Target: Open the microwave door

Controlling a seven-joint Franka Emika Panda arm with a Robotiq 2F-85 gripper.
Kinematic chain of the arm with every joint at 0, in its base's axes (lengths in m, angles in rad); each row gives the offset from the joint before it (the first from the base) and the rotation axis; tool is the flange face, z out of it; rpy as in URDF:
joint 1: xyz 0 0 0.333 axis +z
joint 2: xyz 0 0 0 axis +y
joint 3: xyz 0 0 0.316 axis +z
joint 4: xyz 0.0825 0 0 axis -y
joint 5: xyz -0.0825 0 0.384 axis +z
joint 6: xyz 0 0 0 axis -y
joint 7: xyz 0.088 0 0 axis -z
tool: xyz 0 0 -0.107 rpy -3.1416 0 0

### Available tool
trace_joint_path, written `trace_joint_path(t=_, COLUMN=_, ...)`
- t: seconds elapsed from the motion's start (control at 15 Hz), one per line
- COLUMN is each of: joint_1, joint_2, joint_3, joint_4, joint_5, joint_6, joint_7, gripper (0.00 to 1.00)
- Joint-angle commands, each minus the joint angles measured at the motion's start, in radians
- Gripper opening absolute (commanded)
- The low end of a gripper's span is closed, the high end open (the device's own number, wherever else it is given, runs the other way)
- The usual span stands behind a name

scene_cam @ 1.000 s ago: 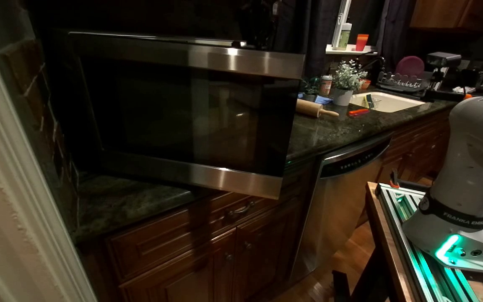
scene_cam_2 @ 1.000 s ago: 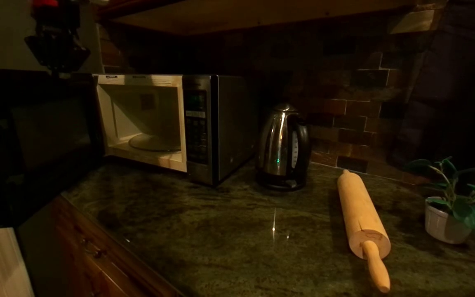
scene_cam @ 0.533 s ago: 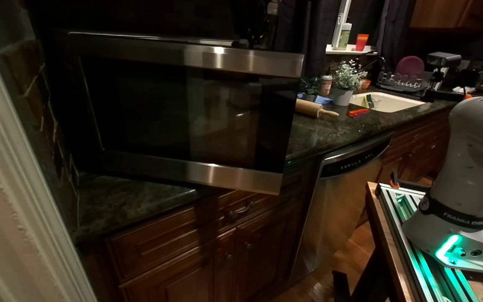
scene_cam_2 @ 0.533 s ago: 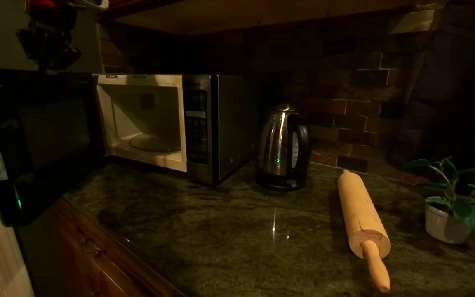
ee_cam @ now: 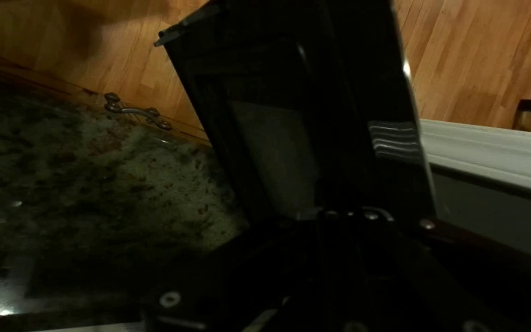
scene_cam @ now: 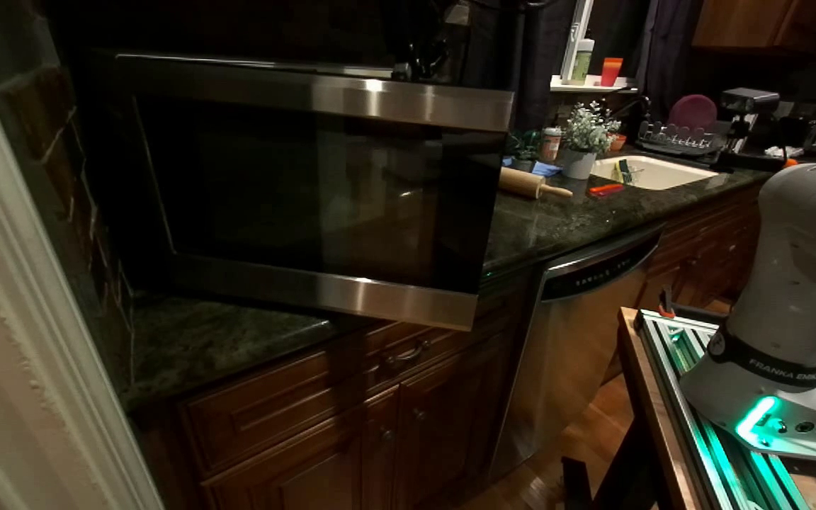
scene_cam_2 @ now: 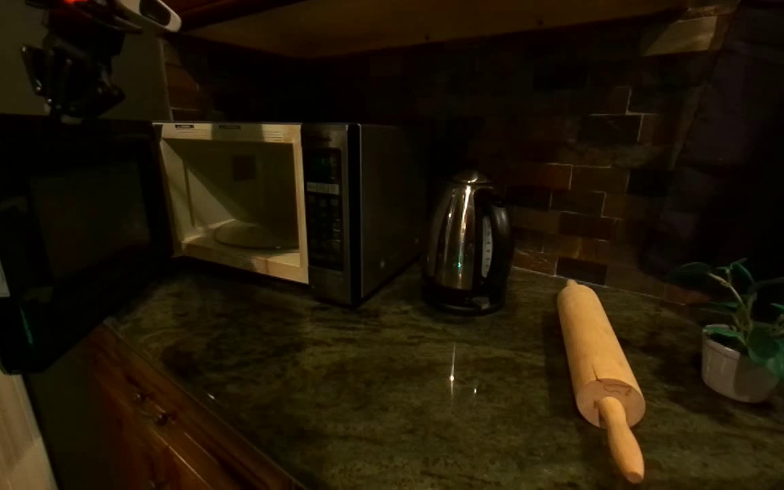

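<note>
At the front of the microwave (scene_cam_2: pixel 325 211), wide-open microwave door (scene_cam_2: pixel 86 224), ahead of microwave near top height, black gripper (scene_cam_2: pixel 69 116), narrow, jaws together, door contact unclear, kettle (scene_cam_2: pixel 459 238) just beside microwave, rolling pin (scene_cam_2: pixel 597 347) farther from it

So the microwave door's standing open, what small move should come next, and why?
I'd probably lift the gripper slightly, clear of the microwave door: it already stands wide open, exposing the turntable, and the gripper appears close to the door's top edge; contact isn't clear.
</note>
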Motion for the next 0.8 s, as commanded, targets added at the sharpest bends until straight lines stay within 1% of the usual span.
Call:
trace_joint_path(t=0.0, joint_1=0.010, joint_2=0.018, joint_3=-0.007, joint_4=0.008, joint_5=0.058, joint_6=-0.021, joint_7=-0.023, gripper=0.00)
trace_joint_path(t=0.73, joint_1=0.055, joint_2=0.058, joint_3=0.029, joint_4=-0.014, joint_5=0.166, joint_6=0.042, joint_7=-0.073, gripper=0.00)
